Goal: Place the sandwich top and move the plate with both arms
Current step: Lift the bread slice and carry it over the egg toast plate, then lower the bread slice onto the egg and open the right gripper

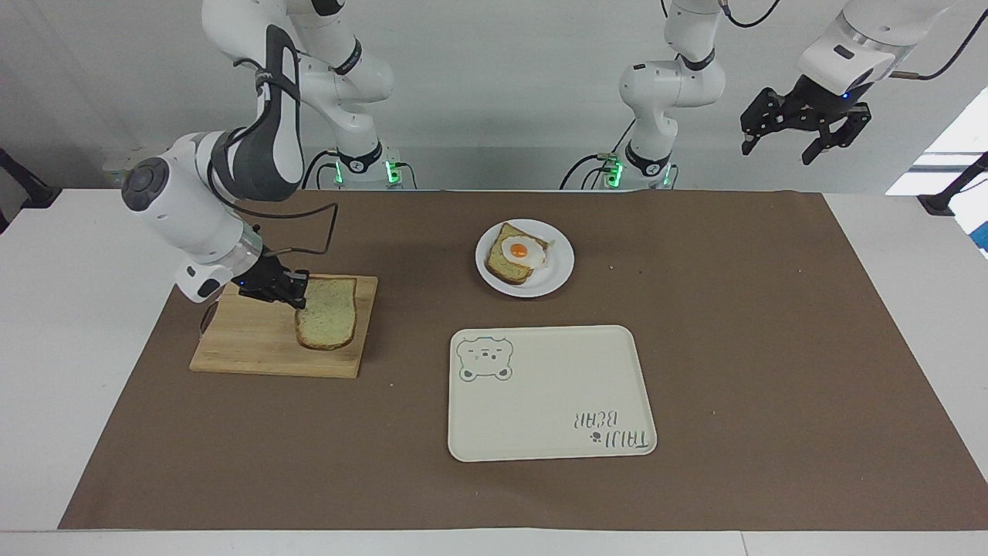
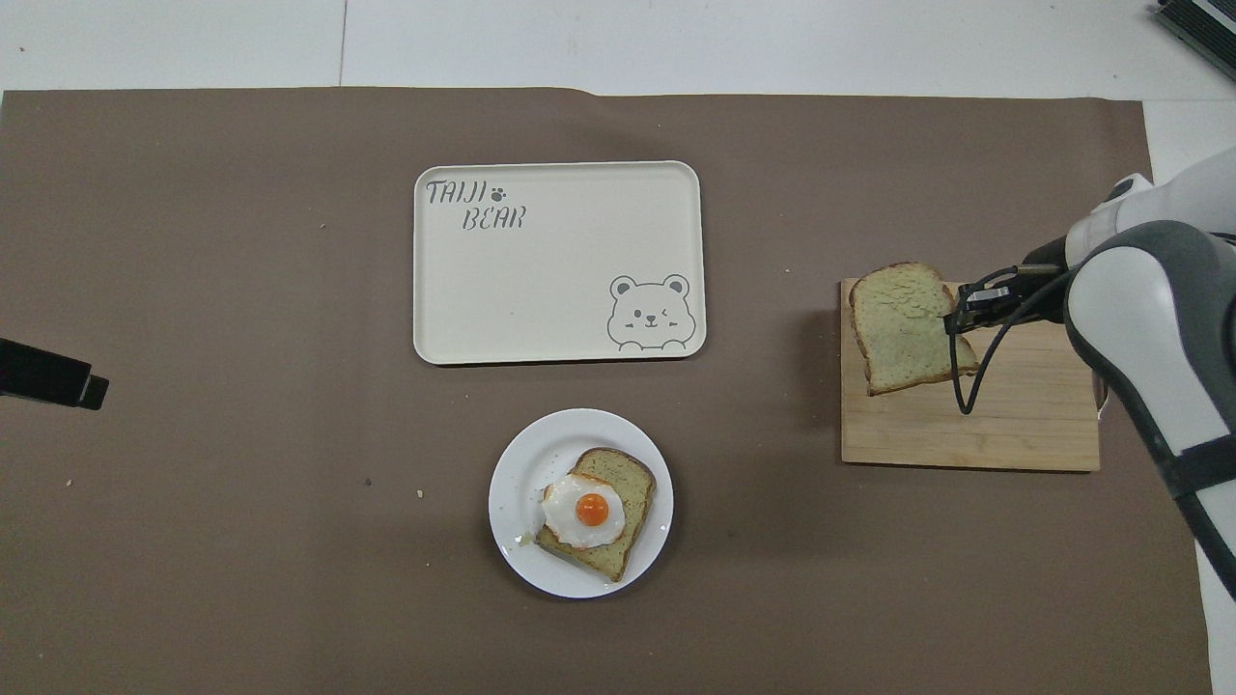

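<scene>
Brown paper covers the table. Right gripper (image 1: 297, 297) pinches the bread slice (image 1: 327, 322) by one edge, just above the cutting board (image 1: 255, 351). It could sag or slip (thin hold). Open path toward the plate (image 1: 557, 272). Left gripper (image 1: 803, 133) waits, spread, high.

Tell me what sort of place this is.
Most likely a robotics lab bench set up as a mock kitchen: two white arms bolted at a paper-covered table, with a cutting board and plate laid out.
</scene>
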